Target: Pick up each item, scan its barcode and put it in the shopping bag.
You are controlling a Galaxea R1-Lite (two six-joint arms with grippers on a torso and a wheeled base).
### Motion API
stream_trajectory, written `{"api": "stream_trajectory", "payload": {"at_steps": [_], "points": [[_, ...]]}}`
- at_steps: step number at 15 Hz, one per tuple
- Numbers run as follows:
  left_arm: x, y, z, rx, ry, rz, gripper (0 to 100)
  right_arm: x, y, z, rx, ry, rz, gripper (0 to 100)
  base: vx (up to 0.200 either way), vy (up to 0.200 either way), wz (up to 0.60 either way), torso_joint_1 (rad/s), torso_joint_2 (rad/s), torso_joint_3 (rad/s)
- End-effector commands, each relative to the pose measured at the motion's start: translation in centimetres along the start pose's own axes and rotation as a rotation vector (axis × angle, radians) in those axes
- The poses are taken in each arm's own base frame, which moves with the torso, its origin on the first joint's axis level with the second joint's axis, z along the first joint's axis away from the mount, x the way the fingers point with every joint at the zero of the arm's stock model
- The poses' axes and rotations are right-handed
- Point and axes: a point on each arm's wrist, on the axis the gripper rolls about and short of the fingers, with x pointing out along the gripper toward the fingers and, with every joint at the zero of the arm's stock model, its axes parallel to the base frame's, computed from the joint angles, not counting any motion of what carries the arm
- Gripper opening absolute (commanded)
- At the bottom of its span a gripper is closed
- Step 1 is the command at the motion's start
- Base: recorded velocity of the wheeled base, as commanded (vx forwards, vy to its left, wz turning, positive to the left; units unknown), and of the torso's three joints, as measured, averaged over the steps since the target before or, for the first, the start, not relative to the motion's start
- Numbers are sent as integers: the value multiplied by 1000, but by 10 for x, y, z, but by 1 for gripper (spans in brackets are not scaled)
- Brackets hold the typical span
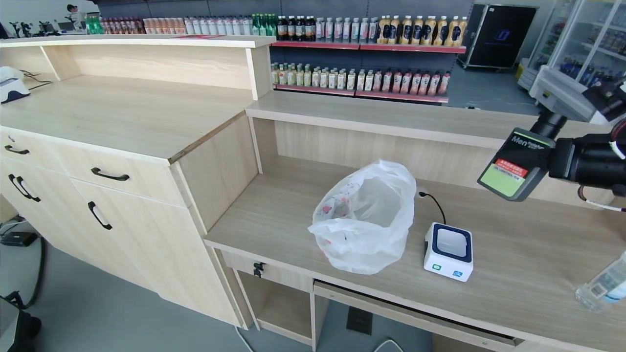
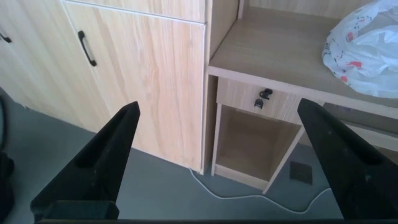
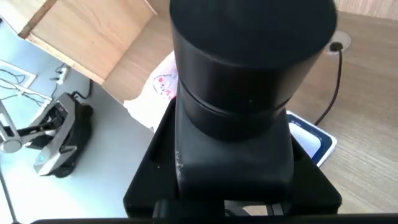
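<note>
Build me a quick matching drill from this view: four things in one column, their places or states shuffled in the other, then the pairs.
1 shopping bag
2 scanner
3 black container
4 left claw

a gripped by the right claw, above the counter
b open, over the floor
c mouth open, on the counter
d cabled, beside the bag

Pairs: 1-c, 2-d, 3-a, 4-b

Light wooden counter (image 1: 538, 254) runs across the front, and a taller cabinet (image 1: 146, 230) with black handles (image 1: 110, 174) steps up on the left. A small lock (image 1: 257, 268) sits on the drawer front below. Behind, red shelves (image 1: 362, 46) packed with bottled drinks (image 1: 420, 30), and glass-door fridges (image 1: 587, 34) far right.
</note>
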Motion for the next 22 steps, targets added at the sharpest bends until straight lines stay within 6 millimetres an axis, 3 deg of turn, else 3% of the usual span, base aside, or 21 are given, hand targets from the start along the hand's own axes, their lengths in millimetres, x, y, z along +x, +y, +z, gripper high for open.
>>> {"api": "stream_trajectory", "payload": {"at_steps": [1,6,10,14,22], "points": [[0,0,0,0,0,0,100,12,-20,-16,57,54,-6,0,0,0,0,0,0,0],[0,0,0,0,0,0,100,44,-76,-56,159,113,41,0,0,0,0,0,0,0],[0,0,0,0,0,0,100,48,-105,-76,228,143,66,0,0,0,0,0,0,0],[0,0,0,0,0,0,100,57,-115,-81,251,156,194,0,0,0,0,0,0,0],[0,0,0,0,0,0,100,74,-148,-97,227,155,181,0,0,0,0,0,0,0]]}}
